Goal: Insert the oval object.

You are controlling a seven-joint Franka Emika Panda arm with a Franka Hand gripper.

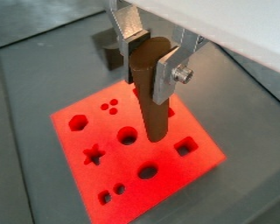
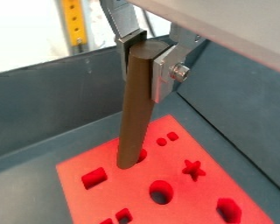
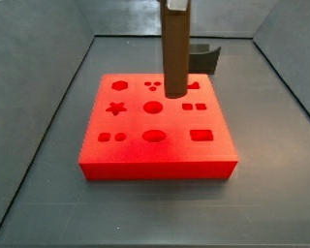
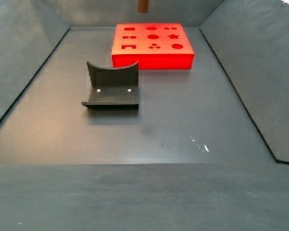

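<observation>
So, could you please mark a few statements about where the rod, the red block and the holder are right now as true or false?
1. The end effector is shut on the oval object. True.
2. The oval object lies flat on the floor. False: it hangs upright over the red block.
3. The fixture stands on the red block. False: it stands on the floor, apart from it.
4. The red block has a star-shaped hole. True.

red block (image 4: 153, 44), dark U-shaped holder (image 4: 112, 87), perhaps empty
</observation>
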